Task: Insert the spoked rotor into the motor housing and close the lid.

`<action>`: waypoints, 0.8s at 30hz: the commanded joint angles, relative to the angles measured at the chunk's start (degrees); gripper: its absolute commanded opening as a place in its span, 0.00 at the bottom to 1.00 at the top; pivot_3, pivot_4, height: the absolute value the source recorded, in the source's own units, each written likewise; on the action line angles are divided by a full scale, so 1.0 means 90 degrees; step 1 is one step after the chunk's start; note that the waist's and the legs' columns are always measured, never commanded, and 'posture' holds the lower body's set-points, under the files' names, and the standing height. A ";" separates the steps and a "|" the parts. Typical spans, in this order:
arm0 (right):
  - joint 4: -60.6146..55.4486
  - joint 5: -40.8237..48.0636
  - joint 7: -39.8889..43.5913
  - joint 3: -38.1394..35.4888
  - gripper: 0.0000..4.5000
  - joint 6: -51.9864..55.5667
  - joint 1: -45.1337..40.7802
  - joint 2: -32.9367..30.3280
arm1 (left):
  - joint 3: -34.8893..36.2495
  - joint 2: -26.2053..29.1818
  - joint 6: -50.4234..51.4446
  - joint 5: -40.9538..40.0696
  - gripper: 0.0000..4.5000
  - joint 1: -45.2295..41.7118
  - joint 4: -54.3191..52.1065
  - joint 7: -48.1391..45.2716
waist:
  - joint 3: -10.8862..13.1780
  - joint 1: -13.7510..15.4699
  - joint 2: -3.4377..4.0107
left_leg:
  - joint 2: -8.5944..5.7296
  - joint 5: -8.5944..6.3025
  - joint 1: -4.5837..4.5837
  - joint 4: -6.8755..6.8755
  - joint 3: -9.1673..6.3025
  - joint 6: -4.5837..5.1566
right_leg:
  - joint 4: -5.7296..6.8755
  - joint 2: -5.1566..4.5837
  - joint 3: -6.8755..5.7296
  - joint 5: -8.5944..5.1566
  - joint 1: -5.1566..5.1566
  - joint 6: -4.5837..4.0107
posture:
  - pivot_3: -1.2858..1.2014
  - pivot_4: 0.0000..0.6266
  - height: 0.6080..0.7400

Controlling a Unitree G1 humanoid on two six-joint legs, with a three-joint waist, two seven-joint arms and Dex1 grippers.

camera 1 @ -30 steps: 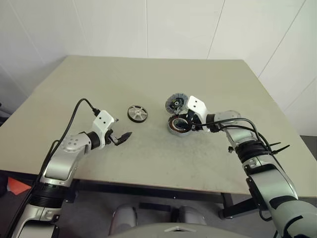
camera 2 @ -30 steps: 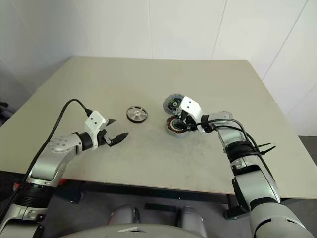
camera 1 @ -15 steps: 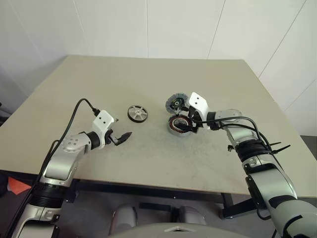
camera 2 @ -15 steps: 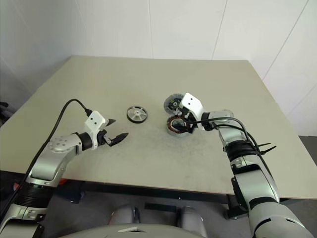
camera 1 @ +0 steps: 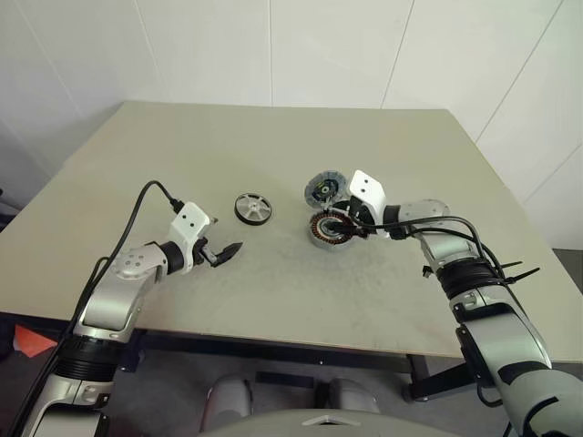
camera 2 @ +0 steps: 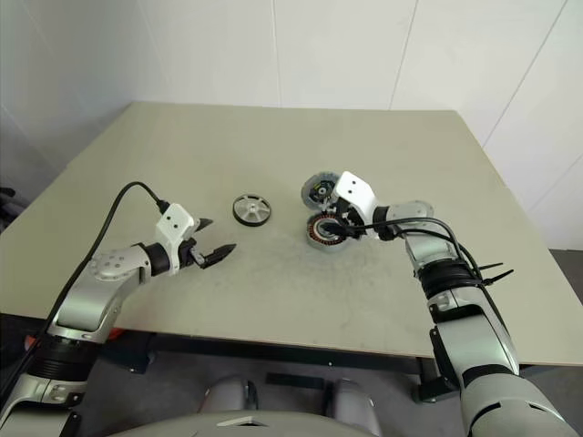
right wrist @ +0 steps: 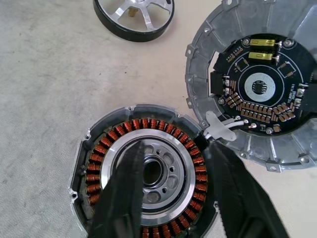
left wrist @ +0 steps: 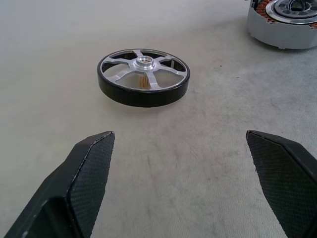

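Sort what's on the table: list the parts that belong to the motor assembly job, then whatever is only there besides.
Belongs to the job:
- spoked rotor, lying flat on the table
- motor housing, copper windings exposed
- lid, swung open beside the housing
- left gripper, open
- right gripper, over the housing

Only there besides:
- table; no loose extras on it

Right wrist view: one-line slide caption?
Right gripper over the open motor housing, lid swung aside, spoked rotor beyond.

head pair overhead, wrist views close (table (camera 1: 273, 146) shared)
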 commanded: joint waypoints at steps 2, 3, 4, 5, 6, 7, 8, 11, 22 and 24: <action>-0.0330 0.0077 -0.0034 -0.0164 0.48 0.0042 -0.0040 -0.0080 | 0.0073 0.0044 -0.0112 0.0005 1.00 -0.0155 -0.0090 -0.0007 | 0.0000 -0.0001 0.0000 | 0.0000 0.0000 0.0001 0.0000 0.0000 0.0000 | 0.0000 0.0000 0.0000 -0.0001 0.0000 0.0001 | 0.52 0.00 1.00; -0.0329 0.0149 -0.0013 -0.0210 0.45 0.0110 -0.0046 -0.0058 | 0.0071 0.0044 -0.0112 0.0007 1.00 -0.0157 -0.0087 -0.0008 | 0.0000 -0.0001 0.0000 | 0.0000 0.0000 0.0001 0.0000 0.0000 0.0000 | 0.0000 0.0000 0.0000 -0.0001 0.0000 0.0001 | 0.52 0.00 1.00; -0.0329 0.0201 0.0017 -0.0236 0.41 0.0165 -0.0051 -0.0046 | 0.0070 0.0043 -0.0112 0.0009 1.00 -0.0159 -0.0085 -0.0009 | 0.0000 0.0000 0.0000 | 0.0000 0.0000 0.0001 0.0000 0.0000 0.0000 | 0.0000 0.0000 0.0000 -0.0001 0.0000 0.0001 | 0.52 0.00 1.00; -0.0328 0.0205 0.0045 -0.0223 0.37 0.0183 -0.0056 -0.0050 | 0.0068 0.0042 -0.0113 0.0011 1.00 -0.0162 -0.0082 -0.0009 | 0.0000 0.0000 0.0000 | 0.0000 0.0000 0.0000 0.0000 0.0000 0.0000 | 0.0000 0.0000 0.0000 -0.0001 0.0000 0.0001 | 0.52 0.00 1.00; -0.0312 0.0189 0.0029 -0.0210 0.29 0.0187 -0.0062 -0.0041 | 0.0066 0.0041 -0.0114 0.0014 1.00 -0.0166 -0.0078 -0.0008 | 0.0000 0.0000 0.0000 | 0.0000 0.0000 0.0000 0.0000 0.0000 0.0000 | -0.0001 0.0000 0.0000 -0.0001 0.0000 0.0001 | 0.52 0.00 1.00; -0.0257 0.0157 -0.0051 -0.0207 0.21 0.0177 -0.0084 -0.0017 | 0.0067 0.0039 -0.0116 0.0016 1.00 -0.0168 -0.0075 -0.0006 | 0.0000 0.0000 0.0000 | 0.0000 0.0000 0.0000 0.0000 0.0000 0.0000 | -0.0001 0.0000 0.0000 0.0000 0.0000 0.0001 | 0.52 0.00 1.00; -0.0211 0.0139 -0.0100 -0.0203 0.13 0.0175 -0.0099 0.0002 | 0.0069 0.0037 -0.0116 0.0017 1.00 -0.0169 -0.0072 -0.0003 | 0.0000 0.0000 0.0000 | 0.0000 0.0000 0.0000 0.0000 0.0000 0.0000 | -0.0001 0.0000 0.0000 0.0000 -0.0001 0.0000 | 0.52 0.00 1.00; -0.0188 0.0099 -0.0081 -0.0140 0.00 0.0105 -0.0066 -0.0001 | 0.0077 0.0037 -0.0120 0.0021 1.00 -0.0159 -0.0071 0.0005 | 0.0000 0.0000 0.0000 | 0.0000 0.0000 0.0000 0.0000 0.0000 0.0000 | 0.0000 0.0000 0.0000 0.0000 -0.0001 0.0000 | 0.52 0.00 1.00; -0.0129 -0.0047 -0.0105 -0.0019 0.00 0.0051 -0.0006 0.0086 | 0.0100 0.0044 -0.0102 0.0025 1.00 -0.0117 -0.0092 0.0030 | 0.0000 -0.0002 0.0000 | 0.0000 0.0000 0.0000 0.0000 0.0000 0.0000 | 0.0000 0.0000 0.0000 0.0000 -0.0001 0.0000 | 0.52 0.00 1.00; 0.0020 -0.0149 -0.0176 0.0035 0.00 0.0027 0.0034 0.0109 | 0.0110 0.0052 -0.0105 0.0029 1.00 -0.0105 -0.0093 0.0034 | 0.0000 -0.0002 0.0000 | 0.0000 0.0000 0.0000 0.0000 0.0000 0.0000 | 0.0000 0.0000 0.0000 0.0000 0.0000 0.0000 | 0.52 0.00 1.00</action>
